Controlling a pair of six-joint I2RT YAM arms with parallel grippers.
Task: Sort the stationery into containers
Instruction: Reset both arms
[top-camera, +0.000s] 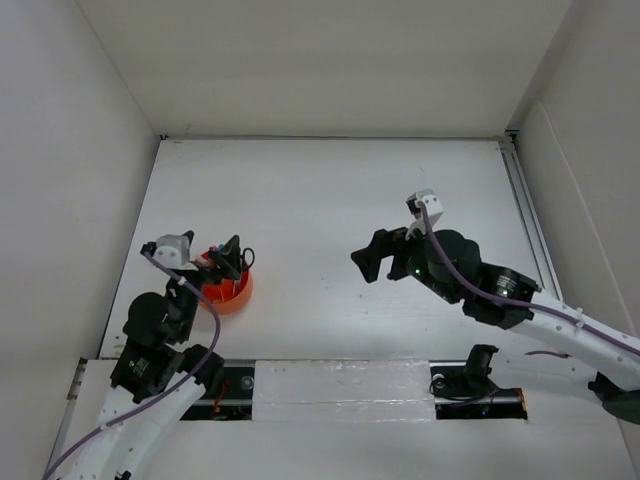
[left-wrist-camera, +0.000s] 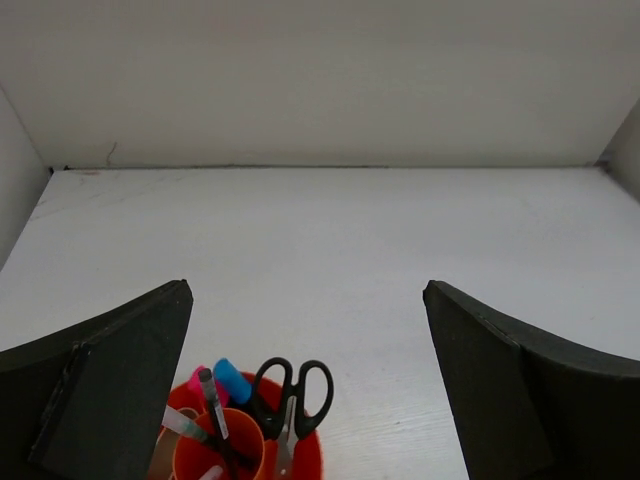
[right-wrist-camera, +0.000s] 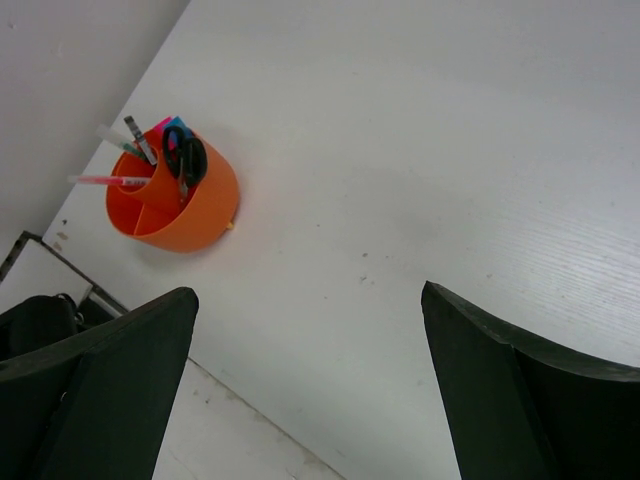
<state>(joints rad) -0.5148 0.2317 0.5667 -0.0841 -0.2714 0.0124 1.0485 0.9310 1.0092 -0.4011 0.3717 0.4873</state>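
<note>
The orange cup (right-wrist-camera: 175, 205) stands on the tabletop (right-wrist-camera: 420, 150) at 8 o'clock in the overhead view. Its dividers (right-wrist-camera: 152, 203) hold the scissors (left-wrist-camera: 290, 392), blue-capped marker (left-wrist-camera: 232, 380) and thin pink pen (right-wrist-camera: 105, 180) upright, so sorting looks finished. The left fingers (left-wrist-camera: 110, 390) are spread high above the tabletop and the right fingers (right-wrist-camera: 520, 400) are spread over the tabletop toward 3 o'clock, both gripping nothing. No writing is legible.

An orange cup (top-camera: 232, 293) is seen at the lower left of the white bench (top-camera: 320, 190). The left pincer (top-camera: 226, 259) is held high above the bench. The right pincer (top-camera: 370, 258) is held right of centre, well apart from the cup.
</note>
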